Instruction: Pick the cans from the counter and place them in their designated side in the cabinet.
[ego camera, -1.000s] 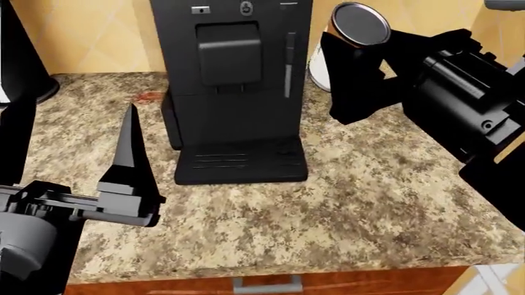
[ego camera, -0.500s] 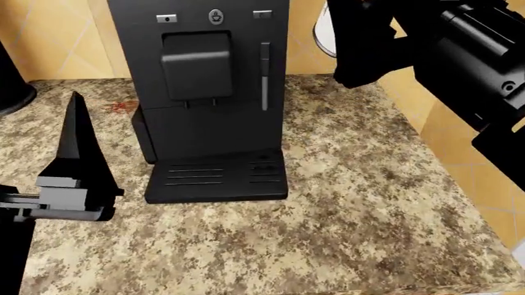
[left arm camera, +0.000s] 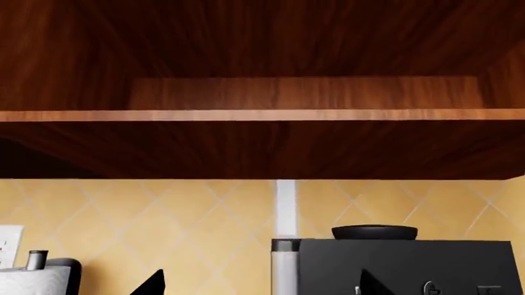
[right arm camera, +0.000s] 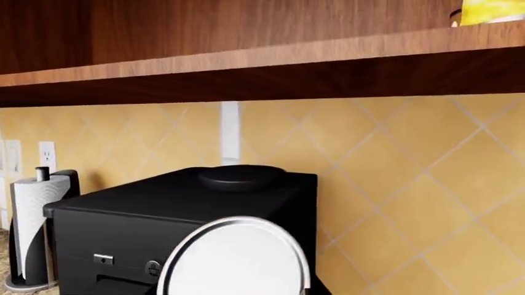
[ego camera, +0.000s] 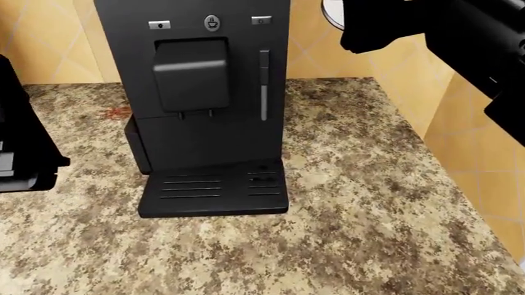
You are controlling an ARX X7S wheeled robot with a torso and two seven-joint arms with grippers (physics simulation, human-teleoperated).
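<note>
- Right claw [ego camera: 361,27]: raised toward the head view's upper edge over the last second, clamped on the can [right arm camera: 233,258]. Lift from the worktop [ego camera: 361,203] judged complete.
- Can: held up to the right of the coffee machine [ego camera: 193,92]; flat end faces the wrist camera, long axis along the approach line.
- Left claw [left arm camera: 254,286]: fingers apart, empty.
- Cabinet shelf [right arm camera: 328,52]: placement pending.

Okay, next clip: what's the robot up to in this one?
It is putting cans away. The right gripper is raised at the upper right above the counter, beside the black coffee machine, apparently carrying a can whose pale round end shows at the lower middle of the right wrist view. That view looks up at the wooden cabinet, where something yellow already sits at the shelf edge. The left gripper also faces the cabinet, empty.
</note>
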